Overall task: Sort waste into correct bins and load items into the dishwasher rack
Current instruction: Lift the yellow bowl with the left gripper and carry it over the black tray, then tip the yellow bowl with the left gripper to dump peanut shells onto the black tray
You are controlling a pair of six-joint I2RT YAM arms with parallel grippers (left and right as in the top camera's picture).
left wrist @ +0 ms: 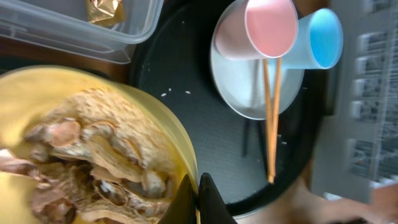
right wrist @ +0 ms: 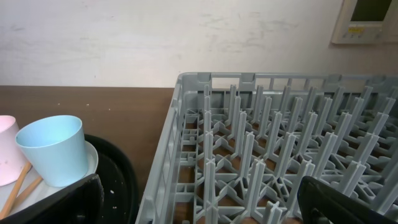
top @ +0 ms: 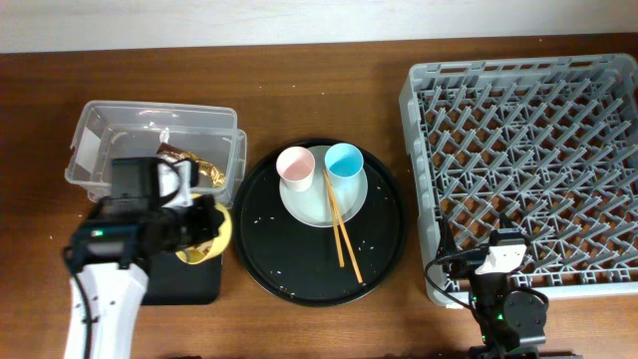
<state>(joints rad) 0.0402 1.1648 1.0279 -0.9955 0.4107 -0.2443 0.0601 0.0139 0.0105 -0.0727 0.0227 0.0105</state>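
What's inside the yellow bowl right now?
Tan-brown food scraps fill much of the yellow bowl. Its bottom is covered by them, so anything underneath can't be seen.

Left gripper (left wrist: 198, 190) pinched tight, wrist perhaps rolled sideways; right gripper (right wrist: 200, 202) spread wide, level.

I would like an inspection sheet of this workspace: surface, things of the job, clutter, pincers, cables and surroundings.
Surface: brown wooden table.
Job's things: yellow bowl holds food scraps, by the shallow black tray; gold wrapper in the clear tub; pink cup and blue cup on the plate, chopsticks across its edge; rack empty.
Clutter: white grains scattered on the round black tray.
Pincers: left pincer shut on the bowl's rim; right pincer open, empty, facing the rack.
Cables: black cable looped beside the right arm.
Surroundings: pale wall, wall panel.
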